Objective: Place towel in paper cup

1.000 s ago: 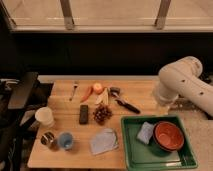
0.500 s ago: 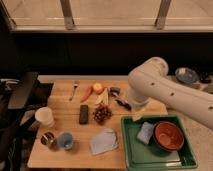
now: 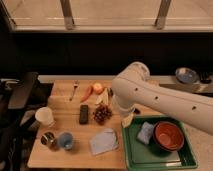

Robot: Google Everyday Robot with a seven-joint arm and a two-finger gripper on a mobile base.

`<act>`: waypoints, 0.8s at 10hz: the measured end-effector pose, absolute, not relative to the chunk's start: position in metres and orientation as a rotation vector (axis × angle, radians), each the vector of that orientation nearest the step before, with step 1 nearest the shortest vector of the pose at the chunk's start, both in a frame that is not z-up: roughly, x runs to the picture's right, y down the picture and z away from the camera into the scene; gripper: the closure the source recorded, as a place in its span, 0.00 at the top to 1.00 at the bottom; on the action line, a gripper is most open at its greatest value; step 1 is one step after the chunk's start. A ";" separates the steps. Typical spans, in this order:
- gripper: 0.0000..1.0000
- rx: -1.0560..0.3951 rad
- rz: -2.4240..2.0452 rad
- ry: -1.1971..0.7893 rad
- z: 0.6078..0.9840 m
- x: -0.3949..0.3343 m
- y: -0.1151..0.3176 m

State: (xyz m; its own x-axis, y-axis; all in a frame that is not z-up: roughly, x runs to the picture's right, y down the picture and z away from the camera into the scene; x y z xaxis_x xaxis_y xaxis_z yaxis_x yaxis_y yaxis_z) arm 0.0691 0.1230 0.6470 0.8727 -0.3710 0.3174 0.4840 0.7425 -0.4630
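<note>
Your gripper (image 3: 127, 118) hangs under the big white arm, near the middle of the table (image 3: 65, 102), between the grapes (image 3: 102, 113) and the green tray (image 3: 150, 163). Its jaws stand apart with nothing between them, which is right for a grasp that is not yet made. The towel (image 3: 104, 141) lies flat on the wood near the front edge, at about 7 o'clock from the gripper and near it. The tray is just beside the towel at 3 o'clock and the blue cup (image 3: 65, 140) is near at 9 o'clock, but I judge that neither touches it, so you can come down from above. The paper cup (image 3: 45, 116) stands upright with its mouth up, at 10 o'clock from the towel and well apart, so it is ready to receive. The towel is wider than this mouth, so I think a pinch at its middle is best, so that the cloth hangs in 1 bunch. Do not take the folded pad (image 3: 146, 132), which lies in the tray beside the red bowl (image 3: 169, 136). The tin (image 3: 48, 139) stands at 6 o'clock from the paper cup, and a low hanging cloth could brush it.
</note>
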 end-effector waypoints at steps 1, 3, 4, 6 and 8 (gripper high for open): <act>0.65 -0.562 -0.471 -0.208 0.647 0.071 0.123; 0.65 -0.572 -0.474 -0.217 0.649 0.068 0.126; 0.65 -0.594 -0.479 -0.224 0.653 0.065 0.134; 0.65 -0.638 -0.487 -0.256 0.671 0.056 0.161; 0.65 -0.659 -0.476 -0.307 0.687 0.049 0.186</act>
